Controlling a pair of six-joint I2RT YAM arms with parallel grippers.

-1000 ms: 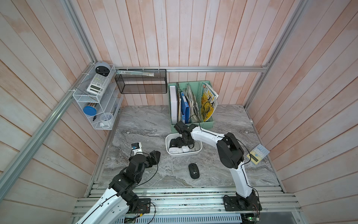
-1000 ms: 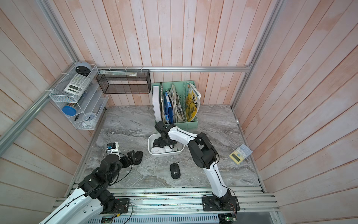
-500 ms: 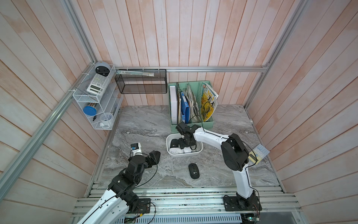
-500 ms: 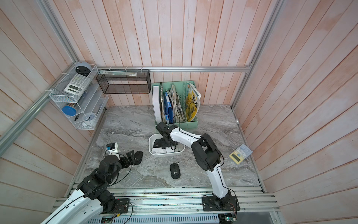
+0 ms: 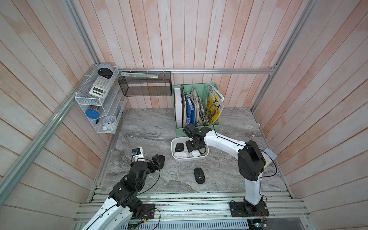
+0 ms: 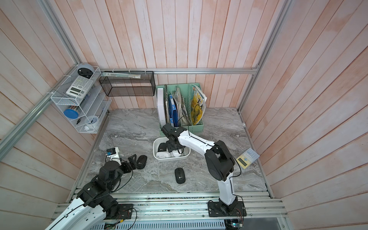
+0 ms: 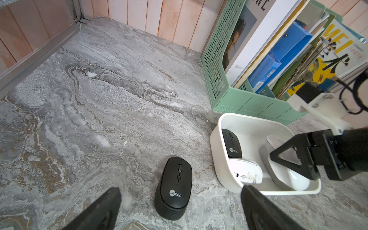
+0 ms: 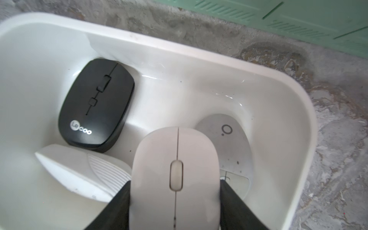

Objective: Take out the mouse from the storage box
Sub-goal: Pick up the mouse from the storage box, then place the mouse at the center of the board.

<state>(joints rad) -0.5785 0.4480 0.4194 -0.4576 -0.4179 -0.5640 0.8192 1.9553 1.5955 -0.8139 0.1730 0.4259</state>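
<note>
Checking the feeds from my desk: the right gripper was down inside the storage box, jaws partway closed with both fingers pressed against the sides of a white mouse. That mouse was plain matte off-white with a pale scroll wheel and a seam down the middle. I couldn't tell if it was off the tub floor. The box itself was a shallow, glossy white tub with rounded corners and a thick rim. It also had a black Lecoo mouse, a white one with a ribbed side and a greyish one with a ring logo in it.

The left gripper was spread wide with nothing in it, and a black mouse lay on the table just ahead of it. Another black mouse lay near the front edge.

The tabletop was grey veined marble, walled in by pinkish wood planks. A mint-green file organizer stood just behind the box, with a black mesh basket and a white wire rack hung on the walls.
</note>
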